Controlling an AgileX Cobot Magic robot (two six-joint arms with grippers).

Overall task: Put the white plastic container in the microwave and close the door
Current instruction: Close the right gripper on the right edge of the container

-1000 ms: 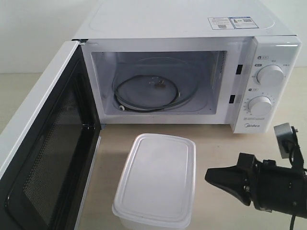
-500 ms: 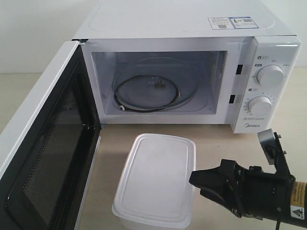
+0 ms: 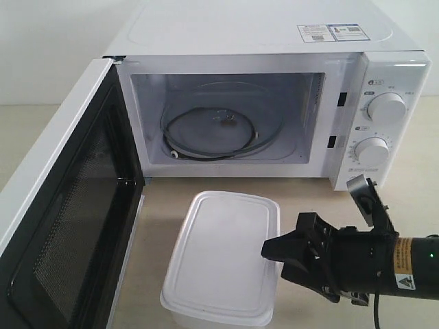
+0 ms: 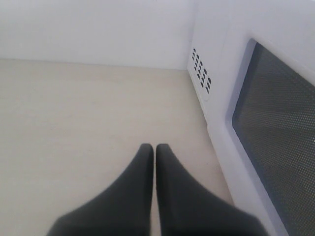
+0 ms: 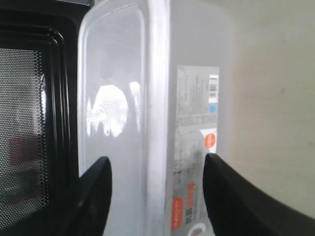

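I'm watching the right gripper [image 3: 273,260] sitting open-jawed at the white plastic container [image 3: 223,253], in front of the open microwave [image 3: 240,41].

The white plastic container is sitting on the table [image 3: 159,199] with its lid on, just in front of the microwave's cavity and not inside it. The door [image 3: 75,226] is standing swung wide to the left, with its black mesh face showing. The right gripper is lying against the box's right edge, fingers spread, one over the lid and the other beside the labelled side wall. I cannot tell whether they are touching the plastic. The left gripper [image 4: 155,153] is hovering over the table beside the door's outer face, with its two fingers pressed together.
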